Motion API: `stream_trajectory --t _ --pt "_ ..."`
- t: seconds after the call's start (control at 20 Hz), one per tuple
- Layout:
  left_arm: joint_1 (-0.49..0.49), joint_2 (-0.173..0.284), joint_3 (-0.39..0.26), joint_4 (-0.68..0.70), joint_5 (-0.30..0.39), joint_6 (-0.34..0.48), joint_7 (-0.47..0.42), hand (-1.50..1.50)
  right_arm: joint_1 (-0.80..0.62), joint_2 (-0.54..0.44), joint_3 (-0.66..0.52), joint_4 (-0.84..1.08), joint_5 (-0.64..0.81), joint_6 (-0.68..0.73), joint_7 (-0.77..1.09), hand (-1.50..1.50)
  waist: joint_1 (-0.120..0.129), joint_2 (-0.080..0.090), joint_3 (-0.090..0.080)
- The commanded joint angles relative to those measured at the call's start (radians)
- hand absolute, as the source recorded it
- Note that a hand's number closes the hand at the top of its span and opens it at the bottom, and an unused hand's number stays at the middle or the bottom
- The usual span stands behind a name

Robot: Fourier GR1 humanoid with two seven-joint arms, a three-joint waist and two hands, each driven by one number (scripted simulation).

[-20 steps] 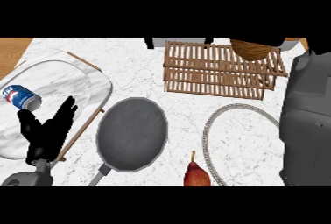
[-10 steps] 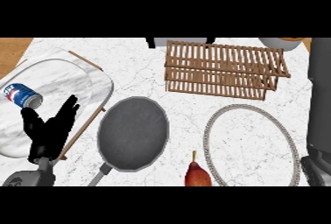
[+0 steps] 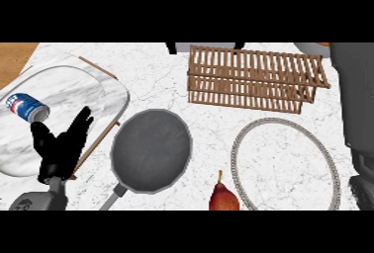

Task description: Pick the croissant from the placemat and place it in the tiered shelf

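The wooden tiered shelf stands at the back of the counter, and I see nothing on its slats. The round placemat, a pale disc with a grey beaded rim, lies front right with nothing on it. No croissant is clearly visible; only a thin orange-brown sliver shows at the top right. My left hand rests open at the left, fingers up. Of my right arm only the grey forearm shows along the right edge, and its hand is out of the picture.
A dark frying pan lies between the left hand and the placemat. A red-brown pear sits at the front edge. A white marble tray at the left carries a blue can.
My right arm has swung from over the shelf's right end out to the right edge. The dark hand and the brown thing seen with it there have left the view. The left hand has shifted slightly to the right.
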Motion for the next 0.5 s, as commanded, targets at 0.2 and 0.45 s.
stream_trajectory --t 0.2,0.45 --pt "0.054 -0.019 -0.008 0.047 -0.002 -0.018 0.022 0.00 -0.055 -0.065 -0.042 0.218 0.022 -0.079 -0.150 1.50 0.006 0.008 -0.010" --pt "-0.026 -0.010 0.001 0.020 0.009 -0.010 0.127 0.00 -0.024 -0.023 -0.031 0.282 0.018 -0.152 -0.250 1.50 0.002 0.008 -0.010"
